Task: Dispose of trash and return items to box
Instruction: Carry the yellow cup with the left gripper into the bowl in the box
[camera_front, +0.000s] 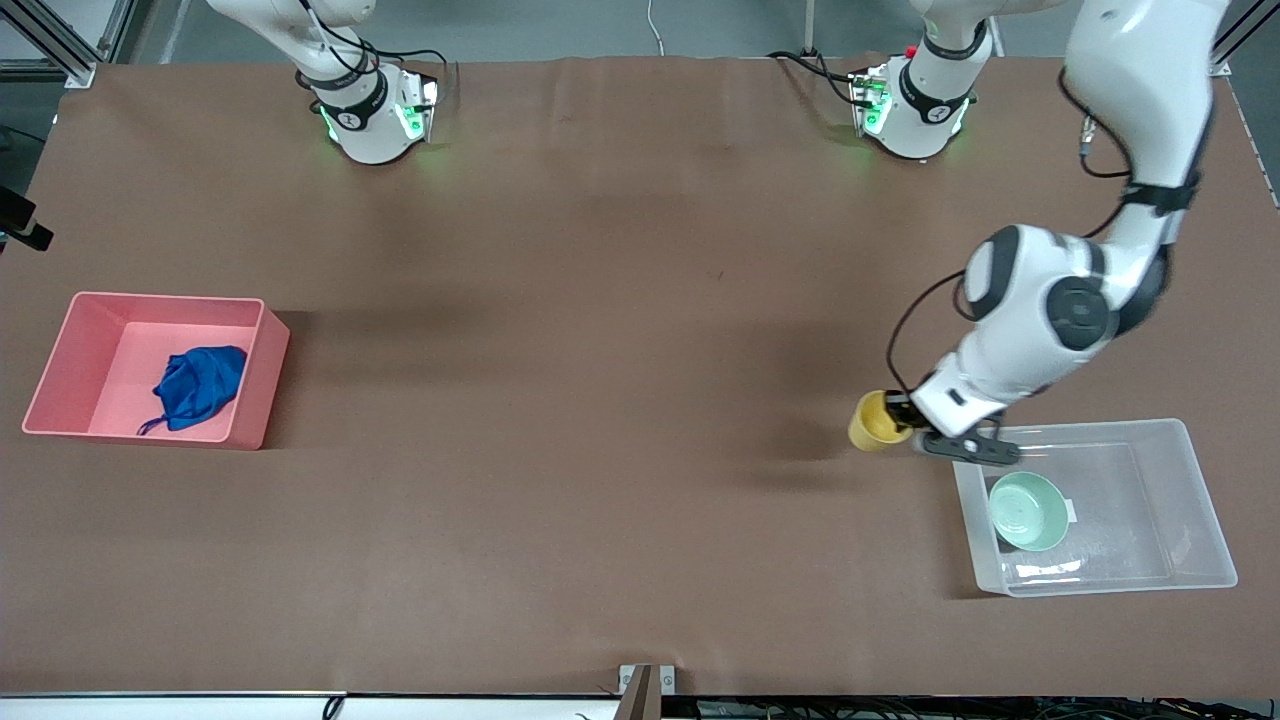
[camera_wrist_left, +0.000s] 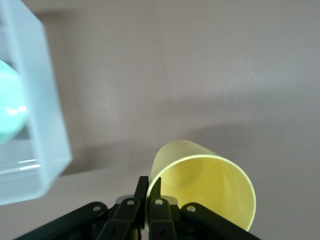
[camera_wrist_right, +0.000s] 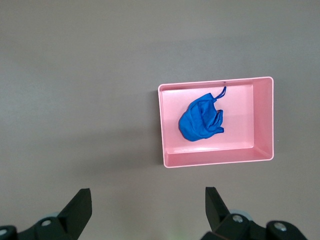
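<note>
My left gripper (camera_front: 903, 412) is shut on the rim of the yellow cup (camera_front: 875, 422), one finger inside the wall and one outside. The cup (camera_wrist_left: 210, 185) is held up above the table, just off the transparent box (camera_front: 1090, 428) at the box's corner toward the right arm's end. The mint-green bowl (camera_front: 1028, 511) sits in the box (camera_wrist_left: 47, 125); only an edge of the bowl (camera_wrist_left: 7, 107) shows in the left wrist view. The blue cloth trash (camera_front: 200, 385) lies in the pink bin (camera_front: 160, 297). My right gripper (camera_wrist_right: 148, 197) is open with nothing between its fingers, high over the table beside the bin (camera_wrist_right: 215, 162) holding the trash (camera_wrist_right: 200, 120).
The brown table runs between the pink bin at the right arm's end and the transparent box at the left arm's end. Both arm bases (camera_front: 370, 120) (camera_front: 915, 110) stand along the edge farthest from the front camera.
</note>
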